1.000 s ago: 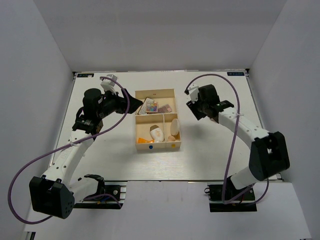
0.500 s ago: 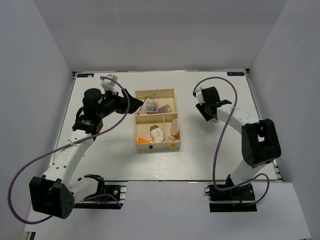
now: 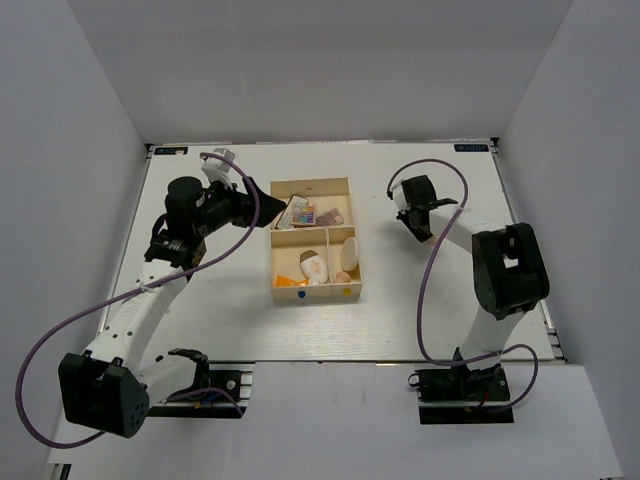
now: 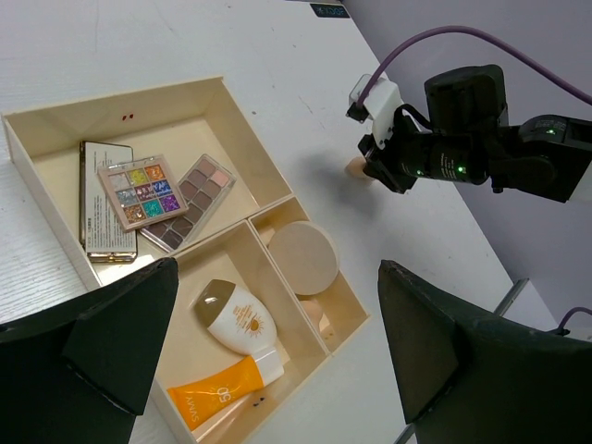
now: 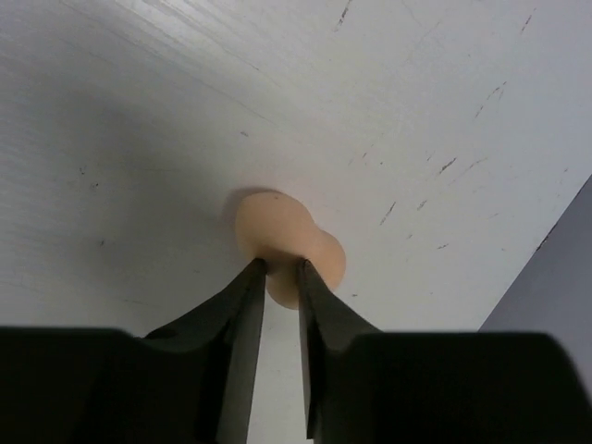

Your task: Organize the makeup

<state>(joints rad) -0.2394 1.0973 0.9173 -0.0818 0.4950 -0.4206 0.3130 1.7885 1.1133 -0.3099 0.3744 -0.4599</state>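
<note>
left gripper [image 4: 277, 268]: fingers spread wide, nothing between them, hovering above the tray [image 4: 176, 106]. tray, near left compartment: orange tube [image 4: 217, 388] and white bottle [image 4: 236, 319], lying side by side. near right compartment: round puff [image 4: 302, 256]. far compartment: multicoloured palette [image 4: 143, 191] resting partly on the brownish palette [image 4: 190, 203]. beyond, right of the tray, on the table [image 5: 139, 111]: peach sponge [image 5: 277, 222], pinched at its waist by the right gripper [image 5: 277, 270], fingers clamped on it.
</note>
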